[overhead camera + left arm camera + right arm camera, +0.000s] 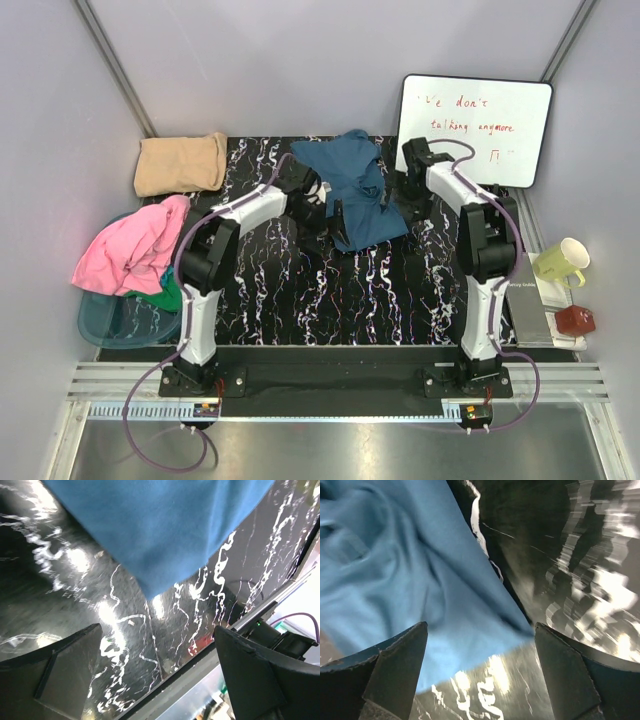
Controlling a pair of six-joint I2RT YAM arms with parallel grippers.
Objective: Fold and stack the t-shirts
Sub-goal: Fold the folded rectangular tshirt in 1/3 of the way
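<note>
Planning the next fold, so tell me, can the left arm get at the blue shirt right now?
Probably yes. The left arm's open fingers point at the shirt and stop just short of its edge, with only bare tabletop between.

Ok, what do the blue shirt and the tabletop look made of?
Blue t-shirt: soft matte cloth, probably cotton knit; it rumples into loose folds. Tabletop: hard, glossy, black with white marble-like veins; bright glare in the wrist views suggests polished stone or laminate.

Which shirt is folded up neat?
The tan t-shirt at the back left; the blue t-shirt lies crumpled, the pink t-shirt is heaped in a tub.
</note>
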